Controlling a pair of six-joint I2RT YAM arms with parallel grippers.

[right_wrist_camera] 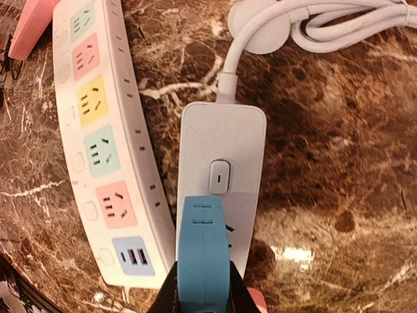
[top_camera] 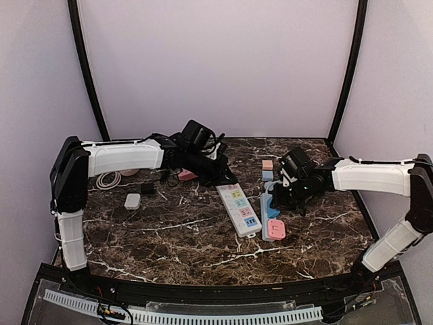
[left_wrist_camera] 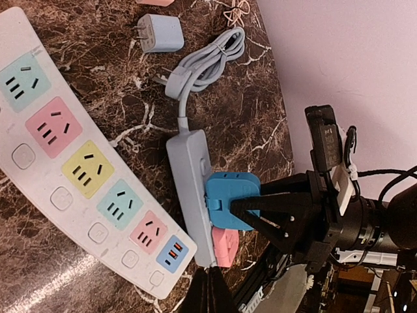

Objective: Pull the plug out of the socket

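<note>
Landmark: grey socket strip [left_wrist_camera: 187, 171], lying flat on the marble table [top_camera: 189, 250], its cord end pointing away from the arm bases.

- Far left of the strip: white cable coil [top_camera: 107, 179] by the left arm's elbow. A white adapter [top_camera: 132, 200] and a black adapter [top_camera: 147, 188] sit nearer the strip, both well apart from it.
- Left gripper [left_wrist_camera: 208, 295]: left of the strip and farther back, above the table beyond the far end of the long white strip [top_camera: 238, 208]. Fingers pressed together, nothing visible between them.
- The long white strip has coloured outlets and lies just beside the grey strip on its left. The two run roughly parallel; whether their edges touch I cannot tell.
- On the grey strip itself: rocker switch [right_wrist_camera: 219, 176] near the cord end, the bundled cord [right_wrist_camera: 326, 23] looping off beyond it.
- Blue plug [left_wrist_camera: 228, 195] – the task's thing – sits on the strip's face past the switch, body standing up on edge from the strip, outlet slots showing beside it.
- Pink plug [left_wrist_camera: 226, 248] is on the same strip, just beside the blue one toward the end away from the cord.
- Right gripper [right_wrist_camera: 203, 297]: reaches in from the strip's right side, fingers clamped on opposite flanks of the blue plug – a firm pinch, pads touching its sides.
</note>
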